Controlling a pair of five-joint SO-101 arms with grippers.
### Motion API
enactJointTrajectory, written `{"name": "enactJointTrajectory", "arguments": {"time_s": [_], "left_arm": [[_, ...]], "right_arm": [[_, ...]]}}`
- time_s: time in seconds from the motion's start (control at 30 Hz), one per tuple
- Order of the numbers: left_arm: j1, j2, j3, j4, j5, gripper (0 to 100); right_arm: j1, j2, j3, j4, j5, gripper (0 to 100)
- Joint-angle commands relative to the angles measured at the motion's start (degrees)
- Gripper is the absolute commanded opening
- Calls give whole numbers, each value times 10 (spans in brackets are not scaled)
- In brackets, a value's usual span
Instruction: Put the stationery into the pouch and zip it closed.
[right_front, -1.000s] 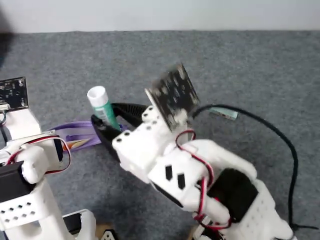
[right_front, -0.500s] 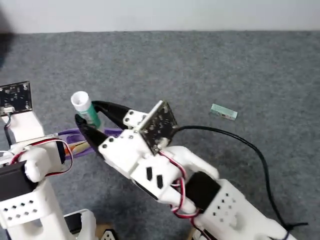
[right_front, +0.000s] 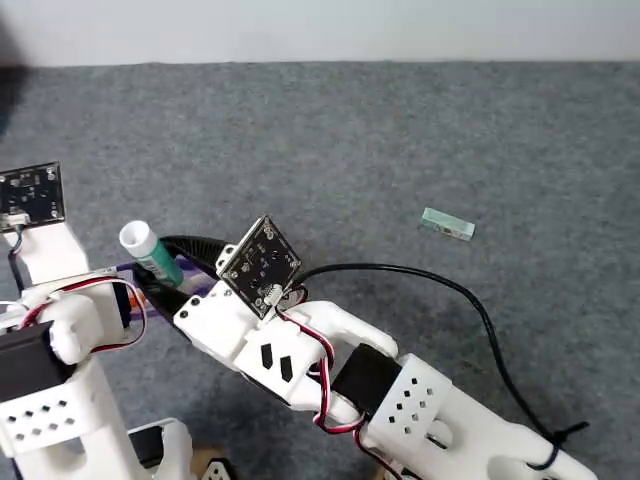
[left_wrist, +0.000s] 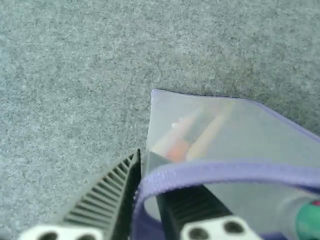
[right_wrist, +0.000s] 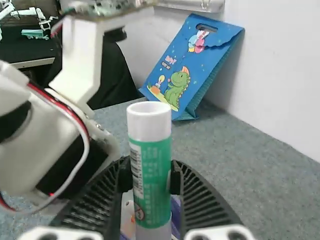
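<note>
Glue stick (right_wrist: 149, 150), seemingly near upright, white cap up, in right gripper (right_wrist: 148, 176).

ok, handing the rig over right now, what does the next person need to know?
Left gripper: shut on the purple zip edge of the pouch.
Right gripper: shut on the glue stick, which stands upright with its lower end at the pouch mouth, not released.
Done: pens lie inside the pouch.
Left: drop the glue stick in, fetch the small green block lying apart on the carpet, then zip the pouch shut.
</note>
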Motion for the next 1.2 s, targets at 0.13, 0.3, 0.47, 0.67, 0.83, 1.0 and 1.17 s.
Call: {"name": "enactJointTrajectory", "arguments": {"time_s": [0.13,0.3,0.47,0.67,0.83,1.0,1.17], "left_arm": [[-4,-2,-4,12,-1,13],[-4,-2,-4,12,-1,13],[-4,-4,-4,12,-1,13],[-4,-5,-4,12,-1,13],[-4,-4,-3,12,-1,13],[-4,-3,-4,12,-1,13],[-4,-5,-4,12,-1,13]], "right_arm": [[-3,8,10,-14,6,129],[-2,9,11,-73,10,65],[8,22,11,-77,11,51],[15,-4,9,-17,35,196],[15,-44,9,26,35,199],[26,-107,8,87,39,199],[149,-168,8,216,36,199]]}}
